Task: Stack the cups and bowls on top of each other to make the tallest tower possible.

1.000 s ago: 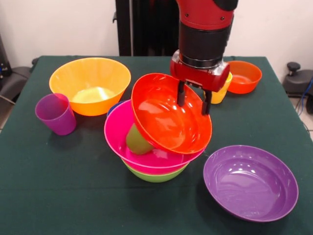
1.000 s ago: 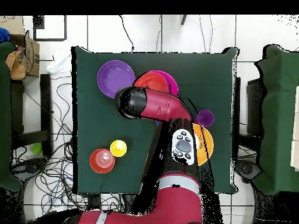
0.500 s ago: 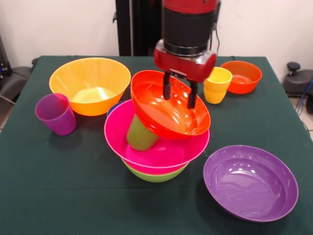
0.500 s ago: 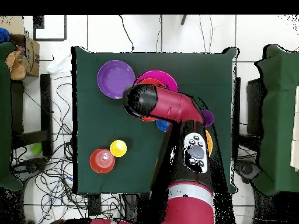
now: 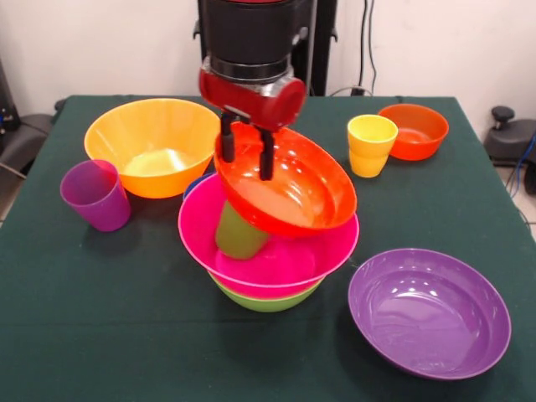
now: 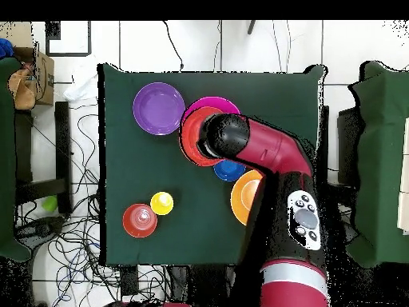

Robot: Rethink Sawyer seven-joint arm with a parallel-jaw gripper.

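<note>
The tower stands mid-table: a lime green bowl (image 5: 266,300) at the bottom, a pink bowl (image 5: 276,261) in it, and a green cup (image 5: 237,234) inside that. A large red-orange bowl (image 5: 295,191) (image 6: 190,141) rests tilted on the cup. My gripper (image 5: 246,147) is open at that bowl's far left rim. Both fingers are inside the rim. In the overhead view the arm (image 6: 256,144) hides the gripper. The yellow cup (image 5: 371,144) (image 6: 162,203) stands apart, upright.
A large orange bowl (image 5: 155,142) and a purple cup (image 5: 96,194) are at the left. A purple bowl (image 5: 427,310) lies at the front right, and a small red-orange bowl (image 5: 416,130) is beside the yellow cup. A small blue bowl (image 6: 229,169) sits behind the tower.
My gripper has slid left across the red-orange bowl, from its right rim to its left rim. The bowl stayed on the cup and now tilts less steeply.
</note>
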